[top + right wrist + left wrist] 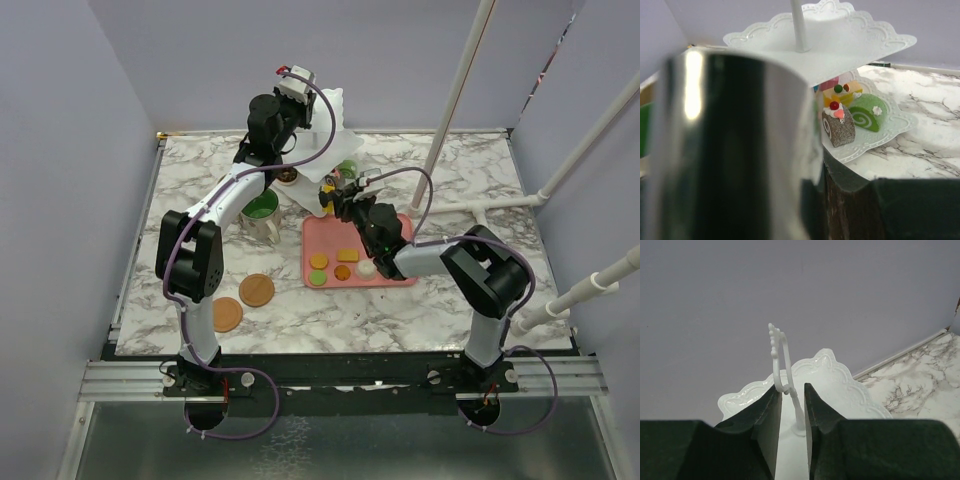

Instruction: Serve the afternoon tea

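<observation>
The stand [840,40], white with scalloped tiers, is by the far edge of the table [450,300], about halfway along it. One lower tier [890,125] carries a brown roll slice [838,127], a green roll [867,114] and a yellow cake [842,92].

The left gripper [790,390] sits at the top of the stand with its jaws a narrow gap apart. The thin loop handle [775,365] runs between them, close against the left-hand finger. I cannot tell whether they pinch the handle or merely bracket it.

The right gripper [338,200] is low beside the stand. It looks closed on a shiny metal tool, probably tongs [735,150], which is blurred and fills much of its wrist view.

The main risk is at the handle. If the left arm shifts sideways with the loop between its jaws, the tall, light stand could tilt and the cakes slide off. The tongs are right under the rim of an upper tier, so an upward or forward push could knock that rim and jolt the stand.

Nearer the middle of the table, the pink tray [320,235] holds more pastries [345,262]. The green-inside mug [262,208] stands just beside the left arm, where a swing of the arm could tip it. Two wooden coasters [257,290] [227,314] lie toward the near left corner.

No brand, label or writing is legible anywhere.
</observation>
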Controlling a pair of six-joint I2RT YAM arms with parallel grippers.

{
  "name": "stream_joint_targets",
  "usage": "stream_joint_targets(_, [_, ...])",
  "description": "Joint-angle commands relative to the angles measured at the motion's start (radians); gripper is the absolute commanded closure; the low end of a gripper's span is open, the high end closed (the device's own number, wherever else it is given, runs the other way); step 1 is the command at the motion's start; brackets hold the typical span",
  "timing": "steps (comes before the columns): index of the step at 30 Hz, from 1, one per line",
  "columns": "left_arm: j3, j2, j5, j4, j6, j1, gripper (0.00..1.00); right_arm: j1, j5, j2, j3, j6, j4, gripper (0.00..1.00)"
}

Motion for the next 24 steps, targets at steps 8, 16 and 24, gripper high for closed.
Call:
stream_joint_targets(8, [0.007,-0.052,0.029,0.001,0.007,0.002,0.58,-0.061,-0.089,0.162,0.16,-0.081,0.089,0.78])
stream_joint_targets(16, [0.007,-0.061,0.032,-0.018,0.009,0.003,0.57,-0.072,-0.132,0.243,0.234,-0.068,0.061,0.77])
stream_joint_targets(24, [0.007,-0.059,0.032,-0.02,0.007,0.005,0.56,-0.072,-0.148,0.258,0.198,-0.059,0.045,0.69])
